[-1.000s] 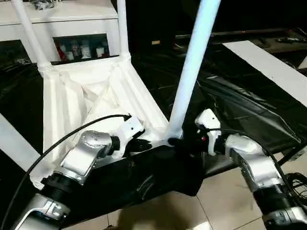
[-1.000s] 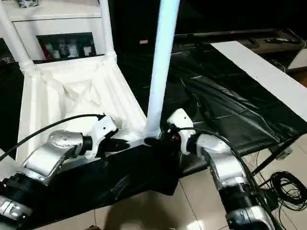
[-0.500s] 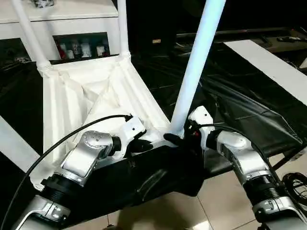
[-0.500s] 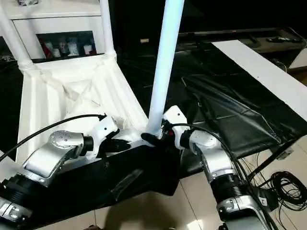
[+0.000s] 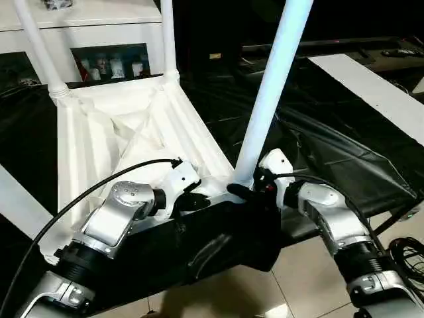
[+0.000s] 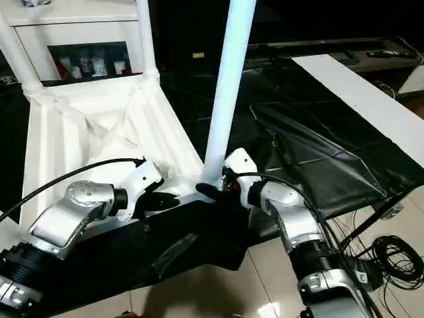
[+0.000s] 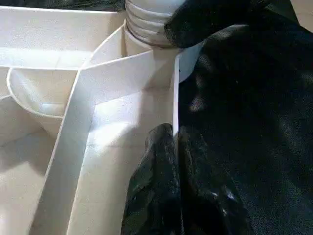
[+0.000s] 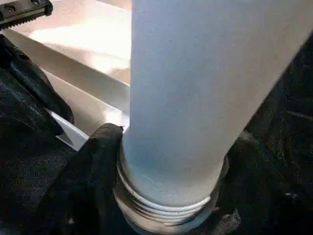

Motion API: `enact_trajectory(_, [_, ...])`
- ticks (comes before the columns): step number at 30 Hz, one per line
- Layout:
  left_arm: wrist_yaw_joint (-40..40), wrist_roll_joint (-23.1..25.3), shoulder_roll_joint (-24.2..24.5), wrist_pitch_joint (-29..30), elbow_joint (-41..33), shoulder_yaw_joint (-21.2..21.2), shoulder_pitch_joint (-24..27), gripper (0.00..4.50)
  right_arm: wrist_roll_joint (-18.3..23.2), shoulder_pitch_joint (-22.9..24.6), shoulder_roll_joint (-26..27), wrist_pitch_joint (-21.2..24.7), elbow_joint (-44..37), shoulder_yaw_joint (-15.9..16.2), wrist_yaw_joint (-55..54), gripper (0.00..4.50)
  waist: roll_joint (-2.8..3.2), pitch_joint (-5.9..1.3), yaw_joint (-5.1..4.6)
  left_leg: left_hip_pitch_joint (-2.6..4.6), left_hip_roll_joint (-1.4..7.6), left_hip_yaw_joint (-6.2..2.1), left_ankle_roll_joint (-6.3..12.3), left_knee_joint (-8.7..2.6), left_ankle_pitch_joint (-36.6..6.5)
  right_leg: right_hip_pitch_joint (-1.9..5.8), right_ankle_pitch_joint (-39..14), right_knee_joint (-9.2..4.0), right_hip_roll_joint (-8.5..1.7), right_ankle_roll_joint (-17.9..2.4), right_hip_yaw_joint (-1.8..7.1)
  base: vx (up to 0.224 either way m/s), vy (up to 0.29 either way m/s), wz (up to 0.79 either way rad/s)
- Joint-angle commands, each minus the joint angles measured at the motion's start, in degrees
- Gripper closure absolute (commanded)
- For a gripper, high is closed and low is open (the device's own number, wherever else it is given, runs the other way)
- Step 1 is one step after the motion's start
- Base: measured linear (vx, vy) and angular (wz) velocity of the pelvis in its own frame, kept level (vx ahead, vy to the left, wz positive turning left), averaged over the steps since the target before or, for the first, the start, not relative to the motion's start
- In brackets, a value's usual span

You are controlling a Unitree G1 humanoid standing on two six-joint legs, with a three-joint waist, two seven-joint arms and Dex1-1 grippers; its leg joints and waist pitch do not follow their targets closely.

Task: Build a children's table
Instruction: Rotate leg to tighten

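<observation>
I had the left gripper (image 7: 177,161) pinched on the rim of the upturned white ribbed plastic tabletop (image 5: 126,132) to steady it while the right gripper (image 8: 166,196) clamped the long white tapered leg (image 5: 268,99) at its near-corner socket.

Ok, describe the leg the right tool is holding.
The leg is a long white tapered tube, smooth and plastic-looking, running up out of the top of the head views. It stands nearly upright, leaning slightly, its ribbed threaded base set at the near right corner socket of the upside-down tabletop. The right tool grips it at the base, black fingers on both sides. The left tool pinches the tabletop's edge beside it.
</observation>
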Motion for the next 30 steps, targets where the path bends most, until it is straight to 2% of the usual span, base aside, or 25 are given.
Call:
enact_trajectory(1, [-1.1, 0.1, 0.2, 0.4, 0.8, -1.0, 1.2, 4.5, 0.7, -1.1, -0.3, -0.7, 0.5, -1.1, -0.1, 1.69, -0.12, -2.4, -0.12, 0.9, 1.08, -0.83, 0.26, -4.84, -20.9, 1.65, -24.7, -5.38, -2.21, -8.4, 1.7, 0.0, 0.0, 0.0])
enact_trajectory(11, [-1.6, -0.2, 1.0, -0.1, 1.3, -0.5, 1.4, 4.5, 0.6, -0.8, 0.6, -1.0, 1.6, -1.5, -1.6, 1.78, -0.07, -2.24, -0.52, 0.85, 1.12, -0.88, 0.1, -5.08, -21.4, 1.51, -24.7, -5.51, -2.18, -8.4, 1.74, 0.0, 0.0, 0.0])
enact_trajectory(13, [1.1, 0.1, -0.9, -1.2, 3.0, 0.3, 1.2, 4.5, -1.5, -1.0, 2.4, -1.2, 4.2, -2.1, -9.0, 1.78, -0.09, -2.16, -0.65, 0.85, 1.06, -0.85, -0.19, -5.09, -21.6, 1.36, -25.8, -5.65, -2.25, -8.3, 1.74, 0.0, 0.0, 0.0])
enact_trajectory(14, [2.3, 0.2, -1.8, -1.4, 3.8, 0.4, 1.0, 4.5, -2.1, -1.1, 3.4, -0.9, 5.0, -2.3, -11.8, 1.78, -0.12, -2.04, -0.91, 0.88, 1.0, -0.97, -0.62, -5.18, -22.5, 1.26, -27.8, -5.83, -2.31, -8.0, 1.66, 0.0, 0.0, 0.0])
enact_trajectory(16, [4.8, 0.8, -3.7, -1.2, 5.0, 0.6, 0.4, 4.5, -2.2, -1.0, 5.7, 0.0, 5.7, -3.2, -16.6, 1.78, -0.16, -1.73, -1.2, 1.24, 0.85, -1.2, -1.24, -5.15, -24.9, 0.83, -33.7, -6.55, -2.41, -5.8, 1.58, 0.0, 0.0, 0.0])
enact_trajectory(19, [7.4, 1.4, -5.5, -0.7, 6.1, 0.7, -0.3, 4.5, -2.4, -1.3, 7.9, 0.6, 6.7, -3.9, -21.0, 1.78, -0.11, -1.68, -1.37, 1.36, 0.79, -1.48, -1.49, -5.22, -26.5, 0.66, -37.5, -7.03, -2.47, -4.0, 1.34, 0.0, 0.0, 0.0])
enact_trajectory(20, [9.7, 1.8, -7.0, 0.2, 7.1, 1.0, -1.1, 4.5, -2.6, -1.8, 9.5, 0.9, 7.8, -4.3, -24.1, 1.78, 0.19, -1.72, -1.44, 1.49, 0.77, -1.62, -1.7, -5.32, -27.1, 0.68, -37.8, -7.2, -2.5, -3.6, 1.17, 0.0, 0.0, 0.0])
enact_trajectory(21, [13.0, 2.5, -9.3, 1.3, 8.7, 1.3, -2.3, 4.5, -3.1, -2.7, 11.8, 0.9, 9.5, -4.6, -28.5, 1.78, 0.07, -1.9, -1.68, 1.29, 0.76, -1.72, -1.87, -5.57, -26.6, 1.03, -36.7, -7.14, -2.47, -3.6, 1.0, 0.0, 0.0, 0.0])
enact_trajectory(22, [14.8, 2.8, -10.5, 1.8, 9.7, 1.6, -3.0, 4.5, -3.3, -3.4, 12.9, 0.9, 10.6, -4.9, -30.7, 1.78, 0.01, -1.82, -1.85, 1.22, 0.74, -1.71, -2.02, -5.75, -26.3, 1.05, -36.3, -7.2, -2.38, -3.6, 0.92, 0.0, 0.0, 0.0])
enact_trajectory(23, [17.9, 3.3, -12.5, 1.9, 11.6, 2.2, -4.4, 4.5, -3.1, -4.7, 14.8, 0.7, 12.8, -5.4, -34.1, 1.78, 0.37, -1.84, -1.82, 1.55, 0.78, -1.71, -2.21, -5.81, -26.9, 0.87, -35.4, -7.34, -2.32, -3.8, 0.89, 0.0, 0.0, 0.0])
enact_trajectory(24, [18.6, 3.4, -13.0, 1.8, 12.1, 2.3, -4.7, 4.5, -3.0, -5.0, 15.3, 0.6, 13.4, -5.6, -34.8, 1.78, 0.38, -1.9, -1.86, 1.79, 0.78, -1.78, -2.2, -5.85, -27.7, 0.89, -34.2, -7.46, -2.3, -4.1, 0.73, 0.0, 0.0, 0.0])
enact_trajectory(26, [21.2, 3.8, -14.8, 1.5, 14.1, 3.1, -5.9, 4.5, -2.9, -6.4, 16.9, 0.0, 15.5, -6.2, -38.2, 1.78, 0.27, -1.9, -1.83, 1.62, 0.69, -1.72, -1.99, -5.93, -27.7, 0.97, -32.9, -7.44, -2.22, -4.2, 0.74, 0.0, 0.0, 0.0])
enact_trajectory(27, [23.6, 4.3, -16.5, 0.8, 16.3, 3.7, -7.3, 4.5, -3.6, -8.0, 18.4, -1.1, 17.7, -6.3, -41.7, 1.78, -0.05, -1.93, -1.78, 1.83, 0.49, -1.55, -1.4, -5.83, -28.1, 0.64, -32.5, -7.57, -2.22, -4.1, 0.88, 0.0, 0.0, 0.0])
enact_trajectory(28, [23.9, 4.5, -16.8, 0.5, 16.8, 3.7, -7.6, 4.5, -3.7, -8.3, 18.7, -1.5, 18.1, -6.1, -42.0, 1.78, 0.07, -2.06, -1.55, 2.05, 0.4, -1.54, -1.01, -5.76, -27.9, 0.56, -32.4, -7.6, -2.32, -4.1, 1.0, 0.0, 0.0, 0.0])
enact_trajectory(30, [24.3, 4.9, -17.2, -0.5, 17.9, 3.4, -8.3, 4.5, -3.8, -9.1, 19.4, -2.7, 19.1, -5.7, -41.6, 1.78, 0.0, -2.15, -1.49, 1.71, 0.52, -1.56, -0.47, -5.88, -27.4, 0.82, -31.0, -7.47, -2.44, -4.4, 1.08, 0.0, 0.0, 0.0])
